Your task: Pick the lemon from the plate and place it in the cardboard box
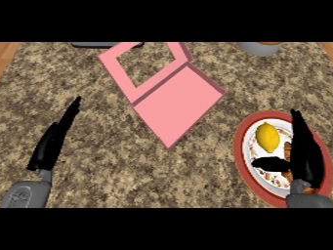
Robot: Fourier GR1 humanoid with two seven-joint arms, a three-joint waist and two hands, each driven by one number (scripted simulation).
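Lemon (268, 136) lies uncovered; right hand (306, 151), fingers straight, hides part of plate (242, 146).

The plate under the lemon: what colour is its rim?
Red rim on the plate, white centre under the yellow lemon; only the head view shows it.

The left hand (52, 140), at the frame's lower left, is black, slim and tapering, on a grey rounded forearm (26, 194). The right hand (306, 149), at lower right, is black too, on a grey forearm (309, 200).
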